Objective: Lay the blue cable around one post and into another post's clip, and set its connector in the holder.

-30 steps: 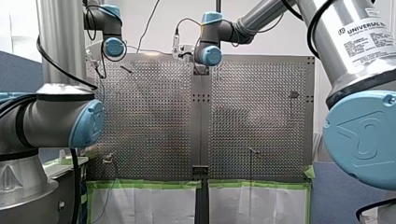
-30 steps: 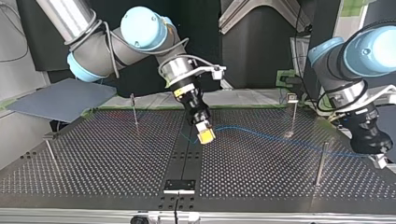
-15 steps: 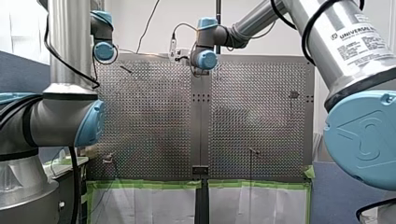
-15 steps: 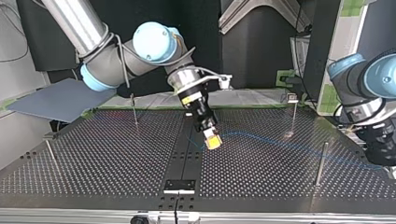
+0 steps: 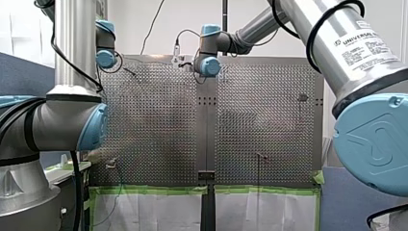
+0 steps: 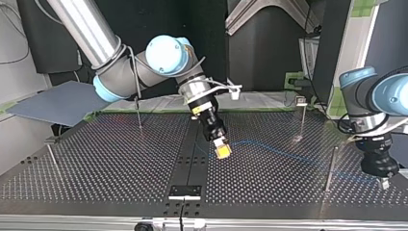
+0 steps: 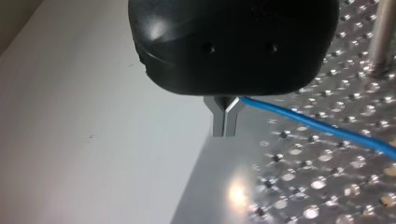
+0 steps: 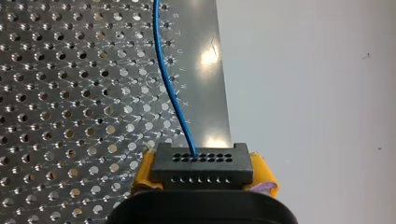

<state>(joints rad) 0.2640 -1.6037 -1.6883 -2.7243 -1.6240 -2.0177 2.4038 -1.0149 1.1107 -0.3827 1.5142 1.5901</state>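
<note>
The thin blue cable (image 6: 279, 153) runs low over the perforated table (image 6: 106, 168) between my two grippers. My right gripper (image 6: 223, 151), with yellow pads, is shut on the cable's black connector (image 8: 201, 161) near the table's middle strip. In the right wrist view the cable (image 8: 169, 86) leaves the connector's top and runs ahead over the plate. My left gripper (image 6: 383, 183) hangs at the top view's right, near the table's edge. Its metal fingertips (image 7: 225, 122) are shut on the cable's (image 7: 322, 127) other end.
Thin metal posts stand on the table: one (image 6: 138, 115) at the back left of the top view, one with a clip top (image 6: 302, 115) at the back right, one (image 6: 330, 167) close to my left gripper, one (image 6: 52, 159) at the left edge. A black holder (image 6: 184, 191) sits front-centre.
In the top view my right gripper has carried the connector nearer the camera and slightly right. My left gripper has moved toward the table's near edge with the cable end.
</note>
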